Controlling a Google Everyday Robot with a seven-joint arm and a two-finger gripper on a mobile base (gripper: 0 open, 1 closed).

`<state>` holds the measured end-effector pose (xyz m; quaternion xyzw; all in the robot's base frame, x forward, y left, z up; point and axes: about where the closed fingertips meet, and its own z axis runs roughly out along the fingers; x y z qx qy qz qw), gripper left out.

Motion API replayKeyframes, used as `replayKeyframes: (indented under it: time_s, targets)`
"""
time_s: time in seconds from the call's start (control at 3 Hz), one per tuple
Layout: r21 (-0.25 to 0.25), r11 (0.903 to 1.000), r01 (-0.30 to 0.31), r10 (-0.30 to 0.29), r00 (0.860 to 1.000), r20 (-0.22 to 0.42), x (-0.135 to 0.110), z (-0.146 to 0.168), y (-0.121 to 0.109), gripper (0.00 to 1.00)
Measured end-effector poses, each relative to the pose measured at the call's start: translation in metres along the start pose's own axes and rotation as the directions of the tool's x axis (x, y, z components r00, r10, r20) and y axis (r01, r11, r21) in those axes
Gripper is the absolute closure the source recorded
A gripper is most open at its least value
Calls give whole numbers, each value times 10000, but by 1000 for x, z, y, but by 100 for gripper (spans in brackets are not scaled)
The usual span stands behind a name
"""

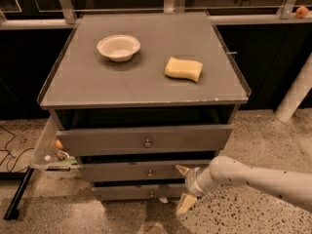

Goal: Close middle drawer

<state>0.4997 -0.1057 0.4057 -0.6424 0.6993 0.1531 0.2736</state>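
while middle drawer point(122, 171) looks partly out: my gripper point(181, 189) at its right front end, fingers spread wide, empty. risk: off-centre push skews drawer, binds before shutting.

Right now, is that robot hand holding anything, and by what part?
Nothing is held. The gripper is open, empty between its jaws, in front of the right end of the middle drawer.

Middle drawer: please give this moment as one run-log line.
task: close middle drawer | end effector: open, at right part of drawer front | drawer: seems slightly out
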Motion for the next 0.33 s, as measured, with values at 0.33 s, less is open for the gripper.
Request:
replayKeyframes:
  time_s: [0.33]
  targets:
    - [0, 10000, 0, 0, 10000, 0, 0, 0, 0, 0]
